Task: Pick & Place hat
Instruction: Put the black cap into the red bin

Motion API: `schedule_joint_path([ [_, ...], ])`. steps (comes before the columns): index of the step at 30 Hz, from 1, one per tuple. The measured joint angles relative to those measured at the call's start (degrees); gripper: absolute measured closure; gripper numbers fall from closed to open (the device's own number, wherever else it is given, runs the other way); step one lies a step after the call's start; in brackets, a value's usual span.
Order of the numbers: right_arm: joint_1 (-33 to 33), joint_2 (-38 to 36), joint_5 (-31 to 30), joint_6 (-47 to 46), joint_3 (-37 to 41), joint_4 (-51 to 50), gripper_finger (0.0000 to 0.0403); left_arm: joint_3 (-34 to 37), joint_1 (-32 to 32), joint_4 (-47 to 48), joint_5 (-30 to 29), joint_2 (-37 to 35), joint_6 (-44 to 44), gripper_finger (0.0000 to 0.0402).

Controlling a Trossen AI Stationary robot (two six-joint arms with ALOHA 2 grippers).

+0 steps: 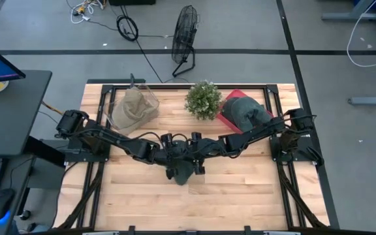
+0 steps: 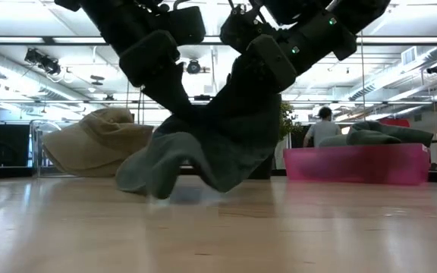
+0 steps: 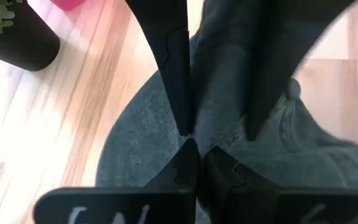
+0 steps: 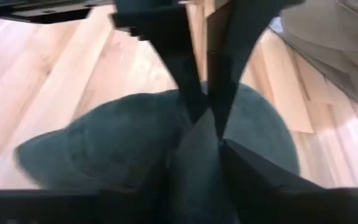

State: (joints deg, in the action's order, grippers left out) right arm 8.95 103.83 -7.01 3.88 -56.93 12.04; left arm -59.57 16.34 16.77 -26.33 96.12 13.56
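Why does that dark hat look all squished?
The dark green fabric hat is pinched by the left gripper, with the right still closing on it, at mid-table. It hangs folded, its brim crumpled against the wooden table. Nothing looks spilled or broken.

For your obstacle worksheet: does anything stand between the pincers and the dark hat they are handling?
Nothing visible does. The left pincer is shut and the right pincer still closing on the hat, which hangs between them at mid-table, brim touching the table.
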Motion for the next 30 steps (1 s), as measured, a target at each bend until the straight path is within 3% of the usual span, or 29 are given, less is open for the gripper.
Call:
schedule_joint_path([
  [7, -1.61, -0.11, 0.07, 0.04, -0.15, -3.64, 0.0387, 0.0, -0.28, -0.42, 0.06, 0.0, -0.85, 0.0385],
  [11, -1.66, 0.0, -0.11, -0.4, 0.19, -7.06, 0.038, -0.02, -0.84, -0.86, -0.23, -0.02, -0.6, 0.0359],
  [19, -1.31, -3.18, -2.47, -1.81, 0.07, -15.36, 0.0394, -0.04, -2.33, -0.72, -4.94, -0.11, 4.09, 0.0264],
  [24, 0.98, -12.24, -8.56, -5.29, 0.07, -31.26, 0.0394, -0.07, -2.73, -0.91, -7.1, -0.11, 4.08, 0.0223],
  [30, 4.46, -28.47, -16.05, -9.65, 0.09, -52.53, 0.0394, -0.07, -3.06, -0.81, -7.12, -0.11, 4.06, 0.0212],
])
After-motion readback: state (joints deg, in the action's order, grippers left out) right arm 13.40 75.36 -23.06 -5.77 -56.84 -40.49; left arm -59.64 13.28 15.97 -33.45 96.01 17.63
